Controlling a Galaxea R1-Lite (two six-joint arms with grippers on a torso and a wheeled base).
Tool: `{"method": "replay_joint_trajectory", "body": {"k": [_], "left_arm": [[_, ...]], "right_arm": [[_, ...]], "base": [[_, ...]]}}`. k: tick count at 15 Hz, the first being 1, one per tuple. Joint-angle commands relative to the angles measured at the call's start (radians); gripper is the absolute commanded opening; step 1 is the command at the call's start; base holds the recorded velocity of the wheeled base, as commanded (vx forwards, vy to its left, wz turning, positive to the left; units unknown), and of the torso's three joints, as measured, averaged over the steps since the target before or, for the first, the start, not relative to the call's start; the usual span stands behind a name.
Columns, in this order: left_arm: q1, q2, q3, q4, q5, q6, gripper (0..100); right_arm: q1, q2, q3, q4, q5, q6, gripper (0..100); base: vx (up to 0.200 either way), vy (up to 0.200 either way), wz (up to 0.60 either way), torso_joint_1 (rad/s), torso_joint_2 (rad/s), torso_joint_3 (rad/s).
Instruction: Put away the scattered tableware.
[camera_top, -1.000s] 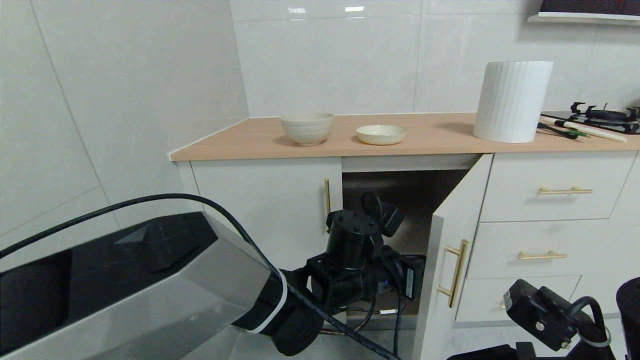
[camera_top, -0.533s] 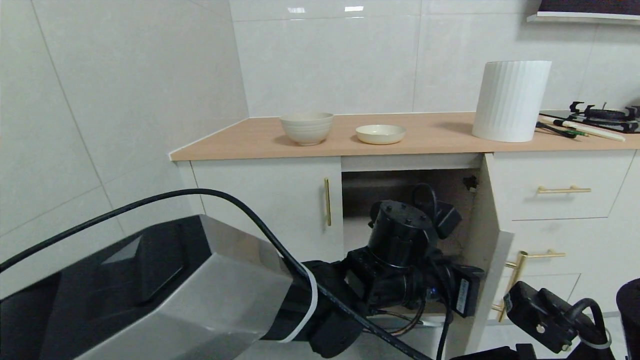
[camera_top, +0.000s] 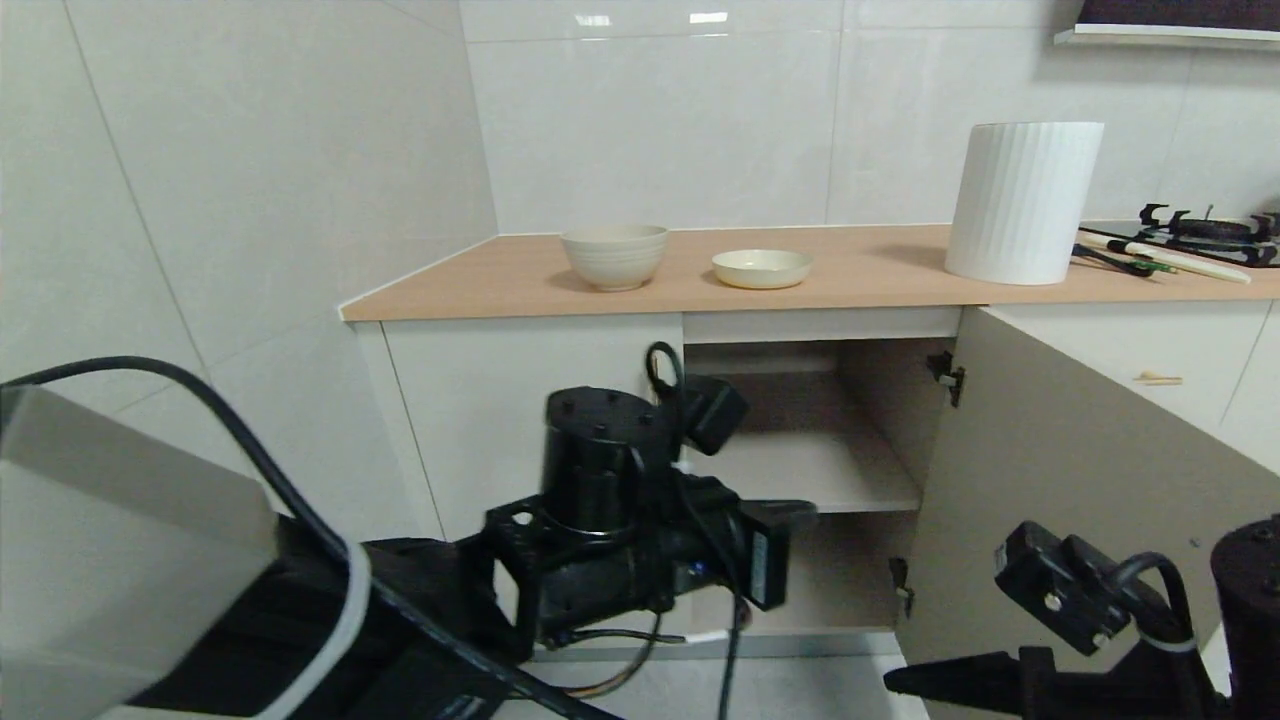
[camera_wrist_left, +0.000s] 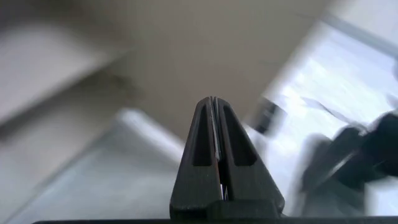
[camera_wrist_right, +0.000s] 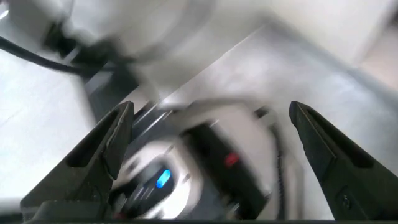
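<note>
Evidently the cabinet door (camera_top: 1080, 480) stood wide open so its shelf (camera_top: 820, 470) could take the bowl (camera_top: 614, 256) and shallow dish (camera_top: 762, 268) sitting on the tabletop (camera_top: 880, 262) above, while the left tool (camera_wrist_left: 213, 102) was pinched closed on nothing and the right tool (camera_wrist_right: 211, 109) gaped empty.

A tall white ribbed cylindrical container (camera_top: 1024, 203) stands upright on the light wooden worktop (camera_top: 880, 268), toward its right end and nearer the front edge than the back. Just past it, at the worktop's far right edge, sits a black gas hob with raised pan supports (camera_top: 1205, 228). Glossy white wall tiles (camera_top: 650, 120) rise behind the back edge and along the left side, meeting at the worktop's back left corner
</note>
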Motion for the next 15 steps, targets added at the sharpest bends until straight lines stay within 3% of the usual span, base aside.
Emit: {"method": "replay_joint_trajectory", "body": {"k": [1,2,3,6,7,10,11,13,15], "left_arm": [[0.138,-0.194,0.132,-0.015,0.039,0.006,0],[0.165,-0.228,0.151,-0.007,0.039,0.009,0],[0.231,-0.322,0.18,0.064,0.039,0.014,0],[0.339,-0.503,0.177,0.301,0.04,0.016,0],[0.393,-0.582,0.152,0.427,0.04,0.016,0],[0.467,-0.654,0.112,0.559,0.039,0.014,0],[0.481,-0.659,0.112,0.559,0.037,0.012,100],[0.517,-0.654,0.109,0.556,0.02,-0.009,100],[0.517,-0.644,0.094,0.553,0.014,-0.029,100]], "right_arm": [[-0.039,0.106,-0.1,-0.001,-0.114,0.001,100],[-0.059,0.135,-0.134,-0.001,-0.16,0.001,100],[-0.131,0.21,-0.236,0.001,-0.224,0.002,100],[-0.21,0.293,-0.391,0.008,-0.226,0.002,100],[-0.24,0.334,-0.487,0.014,-0.231,0.004,100],[-0.258,0.362,-0.648,0.169,-0.235,0.009,100],[-0.258,0.356,-0.657,0.186,-0.235,0.009,100],[-0.258,0.328,-0.648,0.194,-0.243,0.009,100],[-0.26,0.297,-0.649,0.234,-0.254,0.009,100]], "base": [[0.0,0.0,0.0,0.0,0.0,0.0],[0.0,0.0,0.0,0.0,0.0,0.0],[0.0,0.0,0.0,0.0,0.0,0.0],[0.0,0.0,0.0,0.0,0.0,0.0],[0.0,0.0,0.0,0.0,0.0,0.0],[0.0,0.0,0.0,0.0,0.0,0.0],[0.0,0.0,0.0,0.0,0.0,0.0],[0.0,0.0,0.0,0.0,0.0,0.0],[0.0,0.0,0.0,0.0,0.0,0.0]]}}
